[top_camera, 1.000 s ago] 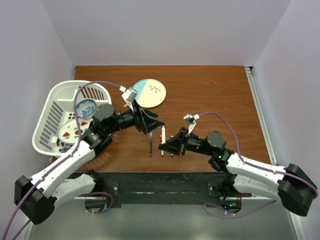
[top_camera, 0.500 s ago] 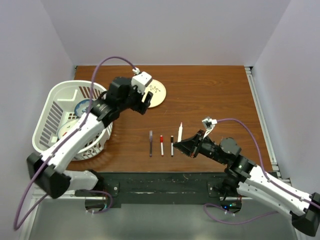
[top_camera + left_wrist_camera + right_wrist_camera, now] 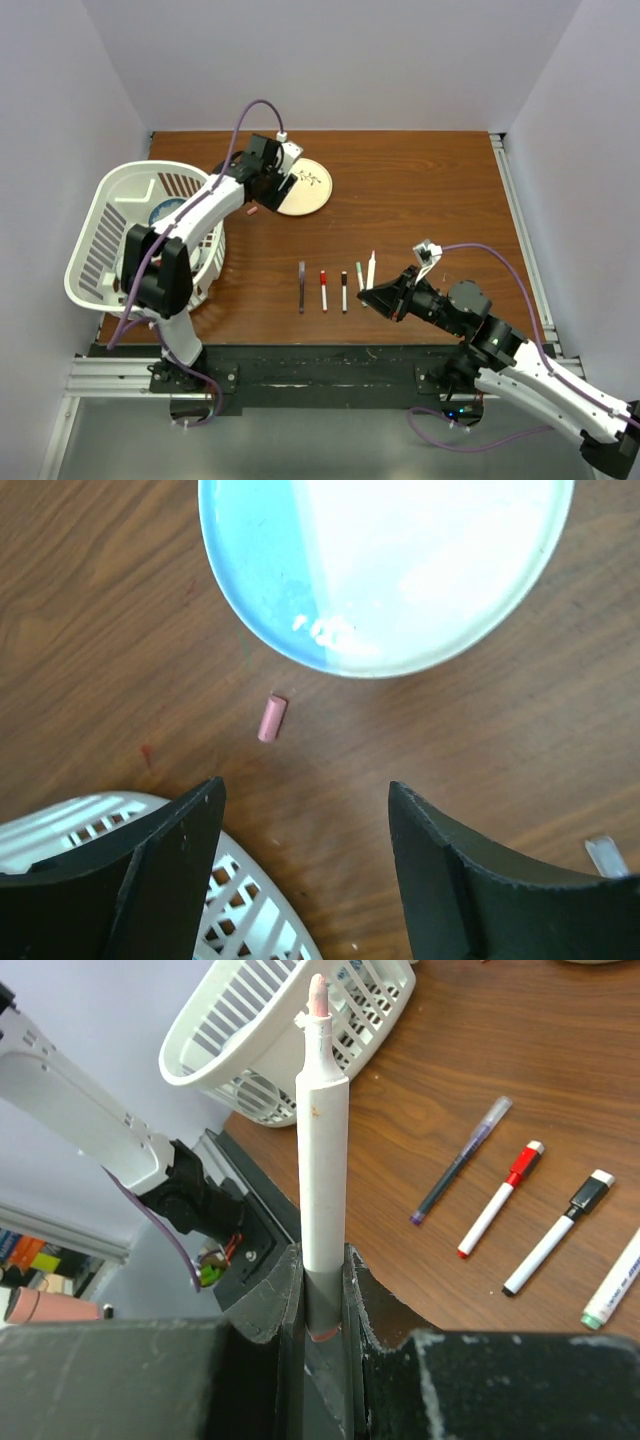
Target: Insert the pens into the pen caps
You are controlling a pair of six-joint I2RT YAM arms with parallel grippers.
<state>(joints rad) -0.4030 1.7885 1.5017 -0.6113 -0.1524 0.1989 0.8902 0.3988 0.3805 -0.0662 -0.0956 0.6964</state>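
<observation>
one cap left loose, lying just ahead of the open left jaws

the pink cap lies on its side on the table, in the bare strip between the plate and the basket, touching neither. the left gripper hangs over it with its jaws spread wide and nothing between them. the cap sits ahead of the fingertips and a little toward the left finger. in the wrist view its long axis runs nearly away from the jaws, so closing would pinch it across its width. the left arm is by far the nearer.

the right gripper, well apart near the front edge, is clamped on the pen, which stands upright with its bare pinkish tip on top. beside it lie four capped pens in a row.

the cap is a short, smooth plastic tube, likely to roll. the pen has a slim, matte white barrel. the table is glossy wood grain, the plate glazed and the basket slatted.
</observation>
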